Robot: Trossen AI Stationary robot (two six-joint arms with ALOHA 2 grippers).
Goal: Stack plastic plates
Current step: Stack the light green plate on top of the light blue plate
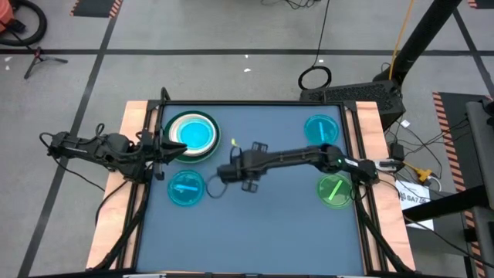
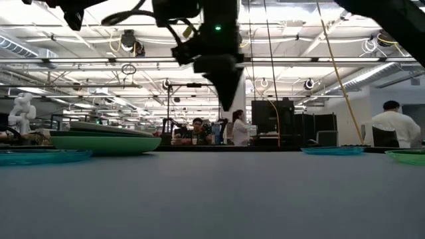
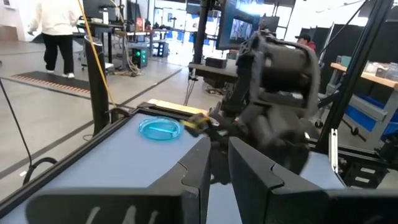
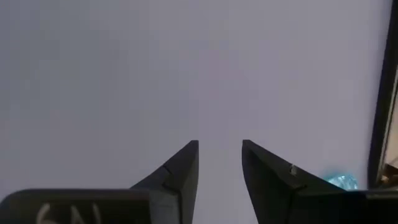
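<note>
A stack of plates [image 1: 191, 133] stands at the table's far left: a large green plate at the bottom, a white one above it and a cyan one on top; the low view shows the stack [image 2: 106, 143] too. Single cyan plates lie at near left [image 1: 185, 188] and far right [image 1: 322, 128]. A bright green plate [image 1: 334, 191] lies at near right. My right gripper [image 1: 231, 171] hangs open over the bare middle of the table [image 4: 221, 155], pointing down and holding nothing. My left gripper [image 1: 164, 150] waits slightly open at the left edge, beside the stack.
The mat's middle and near half [image 1: 262, 232] are bare. A raised black frame [image 1: 255, 103] runs round the table. My right arm [image 1: 301, 157] stretches from the right edge across to the centre. People stand and sit in the room beyond the far edge [image 2: 199, 131].
</note>
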